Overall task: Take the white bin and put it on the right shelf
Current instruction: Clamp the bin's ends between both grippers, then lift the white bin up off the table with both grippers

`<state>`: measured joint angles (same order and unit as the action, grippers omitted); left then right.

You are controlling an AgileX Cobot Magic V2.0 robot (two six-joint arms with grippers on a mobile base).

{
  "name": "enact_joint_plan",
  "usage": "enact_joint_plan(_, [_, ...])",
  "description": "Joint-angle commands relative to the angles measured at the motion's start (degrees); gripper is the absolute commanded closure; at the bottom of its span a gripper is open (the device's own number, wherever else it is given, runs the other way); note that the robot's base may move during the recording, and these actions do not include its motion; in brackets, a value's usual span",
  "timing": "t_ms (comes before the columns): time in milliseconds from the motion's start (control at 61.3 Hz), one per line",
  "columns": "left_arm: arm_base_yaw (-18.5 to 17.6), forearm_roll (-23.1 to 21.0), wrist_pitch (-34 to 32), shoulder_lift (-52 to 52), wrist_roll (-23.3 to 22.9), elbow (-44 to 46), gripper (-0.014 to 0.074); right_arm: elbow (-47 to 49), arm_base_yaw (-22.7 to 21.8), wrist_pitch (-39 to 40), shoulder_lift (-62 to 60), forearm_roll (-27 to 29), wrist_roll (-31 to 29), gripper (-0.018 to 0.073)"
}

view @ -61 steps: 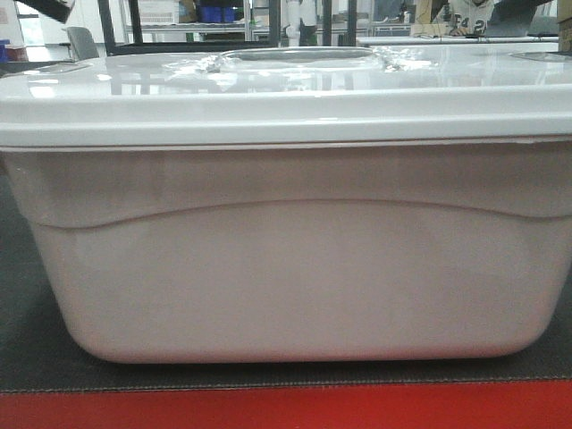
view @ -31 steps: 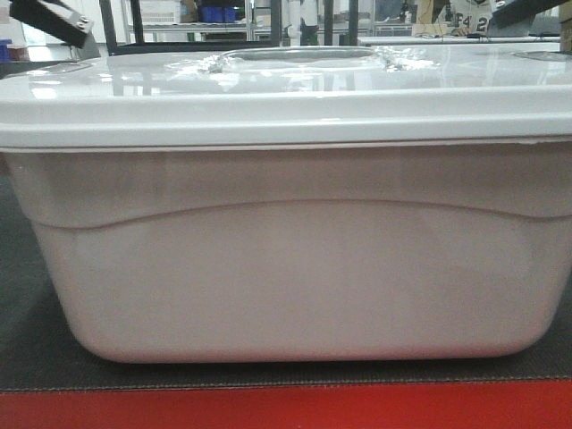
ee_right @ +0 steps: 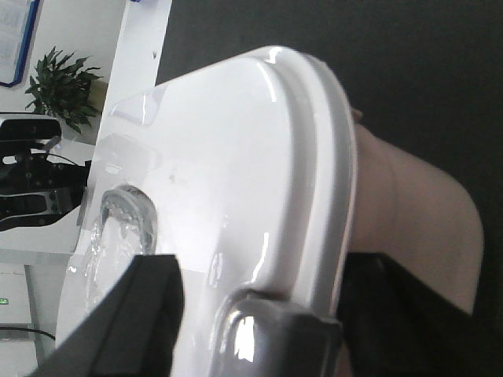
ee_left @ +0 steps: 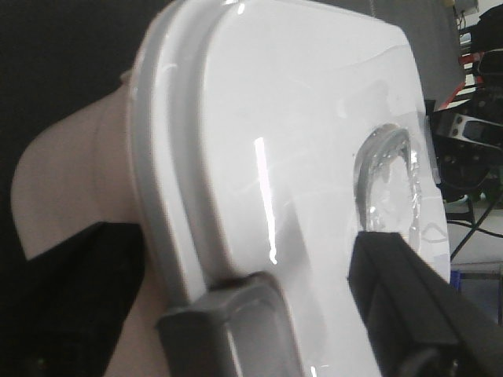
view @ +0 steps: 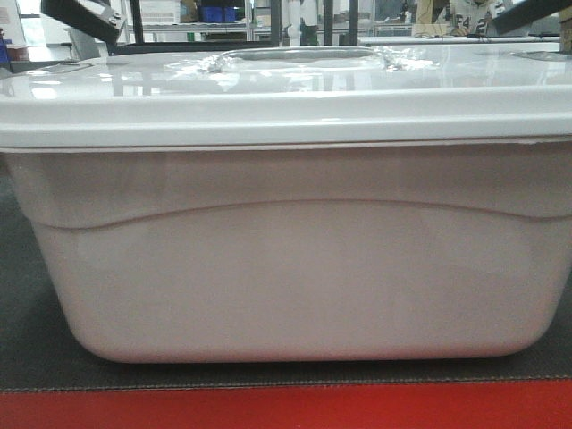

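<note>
The white bin sat at the table's front edge, the left end effector and right end effector spread open over its 2 ends, probably for a balanced lift.

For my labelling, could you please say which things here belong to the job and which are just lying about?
Job: off-white translucent plastic bin with glossy white lid; left gripper; right gripper.
Lying about: blue plastic crates; green potted plant.

left hand further in over far corner of the white bin, right hand slightly more visible
</note>
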<state>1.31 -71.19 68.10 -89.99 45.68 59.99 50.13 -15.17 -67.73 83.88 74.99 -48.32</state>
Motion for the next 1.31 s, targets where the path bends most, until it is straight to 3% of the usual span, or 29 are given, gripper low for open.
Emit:
enact_joint_plan(0, [-0.4, -6.2, 6.8, 1.6, -0.1, 1.2, 0.0218, 1.2, 0.0, -5.9, -1.6, 4.5, -1.0, 0.0182])
enact_joint_plan(180, [-0.5, -7.4, 7.3, 1.6, -0.1, 1.2, 0.0384, 1.2, 0.0, -8.5, -1.6, 7.2, -1.0, 0.0283])
enact_joint_plan(375, [-1.5, -8.8, 7.3, 1.6, -0.1, 1.2, 0.0589, 1.4, 0.0, -8.8, -1.8, 10.7, -1.1, 0.0284])
enact_joint_plan(571, [-2.8, -12.8, 7.3, 1.8, -0.1, 2.1, 0.0725, 1.4, 0.1, -8.8, -1.9, 13.8, -1.1, 0.0284])
enact_joint_plan(832, [-5.1, -17.4, 7.3, 2.0, -0.1, 6.3, 0.0722, 1.4, 0.1, -8.8, -4.2, 21.2, -1.1, 0.0284])
enact_joint_plan(1094, [-5.9, -23.2, 7.3, 2.0, -0.1, 11.7, 0.0722, 1.4, 0.1, -8.8, -8.4, 33.6, -1.1, 0.0329])
enact_joint_plan(1290, [-5.9, -27.9, 7.3, 2.0, -0.1, 15.8, 0.0722, 3.8, 0.1, -8.8, -10.9, 33.9, -1.1, 0.0426])
